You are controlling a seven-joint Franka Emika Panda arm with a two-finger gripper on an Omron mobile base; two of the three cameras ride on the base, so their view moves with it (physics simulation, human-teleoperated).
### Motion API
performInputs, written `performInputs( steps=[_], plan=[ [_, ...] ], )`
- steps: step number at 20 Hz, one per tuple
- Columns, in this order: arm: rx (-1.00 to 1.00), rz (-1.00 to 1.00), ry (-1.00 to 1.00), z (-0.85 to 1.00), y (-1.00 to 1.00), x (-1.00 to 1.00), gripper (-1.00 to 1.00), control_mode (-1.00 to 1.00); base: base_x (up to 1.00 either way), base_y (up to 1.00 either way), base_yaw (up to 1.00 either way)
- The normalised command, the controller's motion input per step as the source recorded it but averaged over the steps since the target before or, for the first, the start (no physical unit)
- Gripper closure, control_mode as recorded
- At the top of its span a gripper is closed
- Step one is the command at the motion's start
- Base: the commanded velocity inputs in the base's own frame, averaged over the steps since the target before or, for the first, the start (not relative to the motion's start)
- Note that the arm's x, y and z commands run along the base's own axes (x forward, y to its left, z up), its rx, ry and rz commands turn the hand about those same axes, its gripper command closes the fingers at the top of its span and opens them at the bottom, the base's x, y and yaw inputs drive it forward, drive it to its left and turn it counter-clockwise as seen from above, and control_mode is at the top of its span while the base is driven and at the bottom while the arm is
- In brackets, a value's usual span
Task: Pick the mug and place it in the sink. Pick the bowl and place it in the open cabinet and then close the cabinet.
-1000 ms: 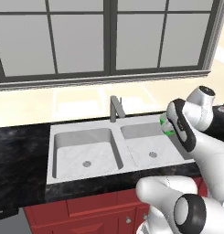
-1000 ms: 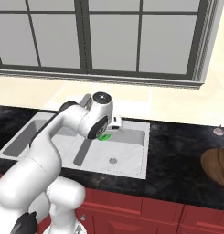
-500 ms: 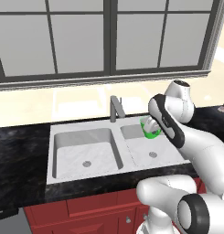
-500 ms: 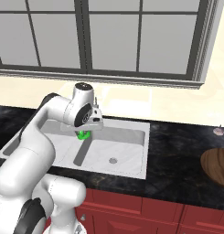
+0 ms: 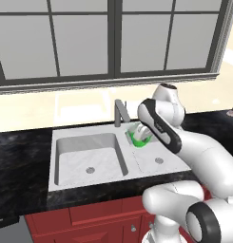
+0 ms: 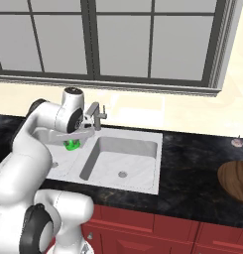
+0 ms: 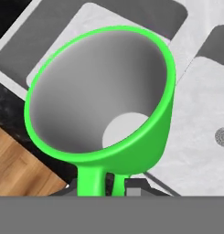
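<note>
Left base view: arm reaches fwd from lower right, gripper point(image 5: 142, 134) over the sink point(image 5: 80, 163), at the back-left corner of the right basin, just right of the faucet point(image 5: 120, 112). The mug point(image 5: 137, 136) shows as a bright green patch at the gripper, partly hidden by the hand. Gripper looks clamped on it; jaws themselves are hard to see here. Left basin has a round drain near its middle; right basin drain sits toward the front. Black speckled tabletop point(image 5: 23, 152) runs around the sink, red drawer fronts point(image 5: 96, 211) below, big window point(image 5: 113, 38) behind.

Right base view: arm comes up from lower left, hand bent over the far-left basin w/ the mug point(image 6: 72, 144) hanging green under the gripper point(image 6: 73, 141), just left of the faucet point(image 6: 95, 116). Mug is above the basin, not resting on its floor as far as can be told. The sink point(image 6: 138, 181) front rim meets the tabletop point(image 6: 192, 168). The bowl point(image 6: 235, 181), dark brown wood, sits at the right edge of the tabletop, cut off by the frame, well apart from the sink. A small pale round item near the back right of the tabletop, too small to ID.

Hand view: mug point(image 7: 145, 151) seen mouth-on, green rim, pale grey inside, handle pointing down toward the gripper point(image 7: 102, 183), which is closed on the handle. Behind it, sink point(image 7: 200, 91) marble and a drain at the right edge; a strip of wood floor point(image 7: 17, 173) at lower left.
</note>
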Motion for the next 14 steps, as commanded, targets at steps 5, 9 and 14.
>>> performInputs(
  steps=[5, 9, 14],
  plan=[
    [0.0, 0.07, 0.0, -0.15, 0.64, 0.0, 1.0, -1.0, 0.0, 0.0, 0.0],
    [0.0, 0.04, 0.0, -0.17, 0.66, 0.02, 1.0, -1.0, 0.0, 0.0, 0.0],
    [0.01, 0.0, 0.02, -0.22, 0.72, 0.18, 1.0, -1.0, 0.0, 0.0, 0.0]
  ],
)
